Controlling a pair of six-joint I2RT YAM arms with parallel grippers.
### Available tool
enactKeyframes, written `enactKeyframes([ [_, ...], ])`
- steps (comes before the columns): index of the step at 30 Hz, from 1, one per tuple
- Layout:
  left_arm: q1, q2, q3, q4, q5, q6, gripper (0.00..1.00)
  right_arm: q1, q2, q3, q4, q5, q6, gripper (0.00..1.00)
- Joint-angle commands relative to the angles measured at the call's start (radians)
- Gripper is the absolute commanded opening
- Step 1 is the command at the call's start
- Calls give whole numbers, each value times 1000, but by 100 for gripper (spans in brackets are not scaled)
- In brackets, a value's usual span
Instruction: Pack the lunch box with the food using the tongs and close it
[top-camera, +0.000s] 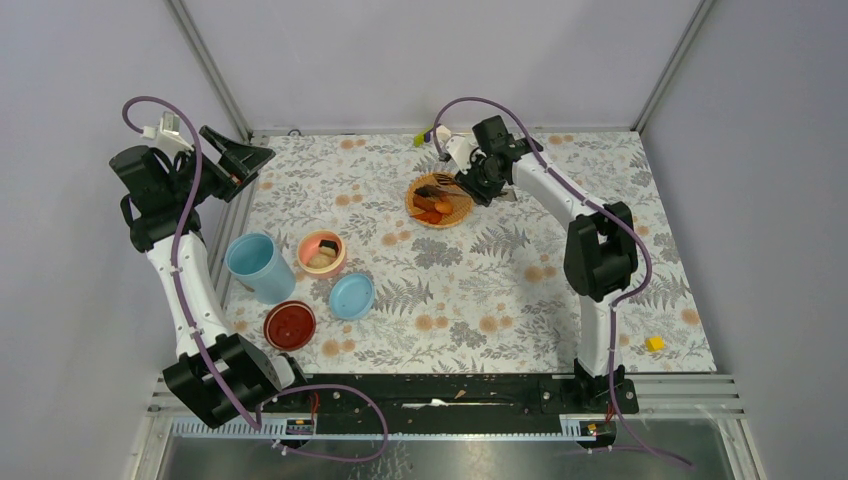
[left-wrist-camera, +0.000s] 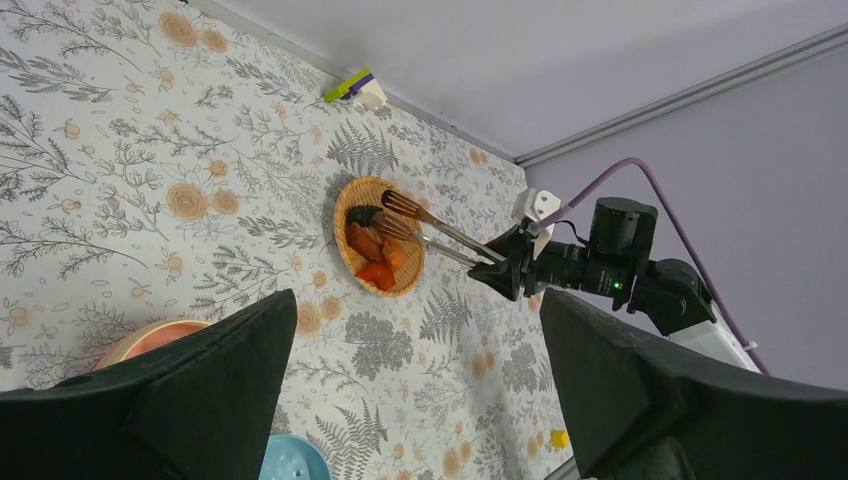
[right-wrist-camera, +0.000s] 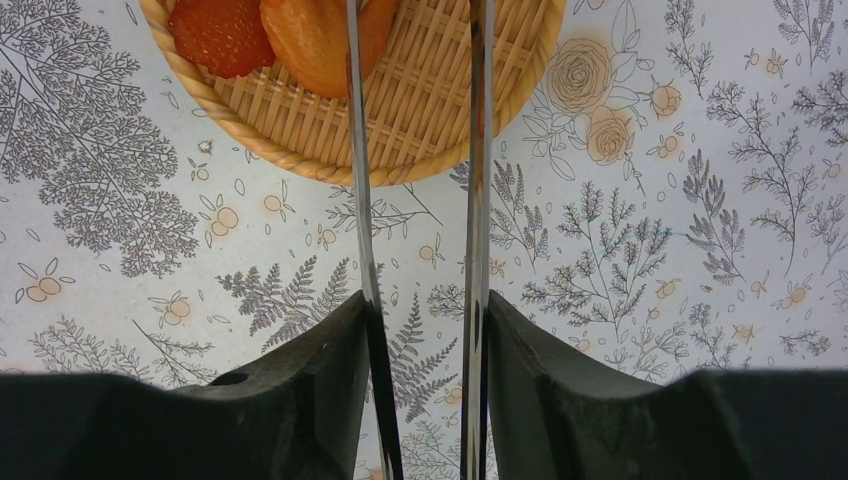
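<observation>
Over the far middle of the worktop, your right gripper (right-wrist-camera: 425, 330) is about half closed on the long slim silver metal tongs (right-wrist-camera: 357, 150). Its black fingers (right-wrist-camera: 300, 390) press the two arms from outside, and the arms stay parted. The tong tips reach over the flat orange woven plate (right-wrist-camera: 300, 165), above the orange toy food chunks (right-wrist-camera: 320, 30) and a red-orange piece (right-wrist-camera: 220, 30). You cannot tell whether the tips touch them. From the left wrist view, a dark piece (left-wrist-camera: 362, 213) lies at the plate's far side under one tip. Well apart, toward the left edge, the light blue plastic cylindrical tub (top-camera: 258, 265) stands open. Just beside it on the right is the pink-orange inner bowl (top-camera: 308, 243), holding a beige round (top-camera: 319, 260) and a black-and-white sushi roll (top-camera: 328, 245). The round light blue lid (top-camera: 351, 296) lies flat just nearer you than the bowl, with a dark red round disc (top-camera: 289, 325) beside it. Your left gripper (left-wrist-camera: 417, 297) hangs raised over the far left corner, jaws spread wide and holding nothing. A small yellow block (top-camera: 655, 343) sits near the right edge, and a small green, purple and white object (left-wrist-camera: 352, 87) rests at the far edge.
</observation>
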Motion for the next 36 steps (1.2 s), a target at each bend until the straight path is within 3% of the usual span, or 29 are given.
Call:
enactKeyframes([
  [1, 5, 0, 11, 60, 25, -11, 99, 3, -5, 32, 17, -23, -30, 49],
  [24, 5, -3, 2, 77, 25, -30, 99, 5, 61, 113, -57, -89, -62, 49],
  [36, 5, -4, 10, 76, 28, -28, 99, 3, 16, 124, -54, -79, -33, 34],
])
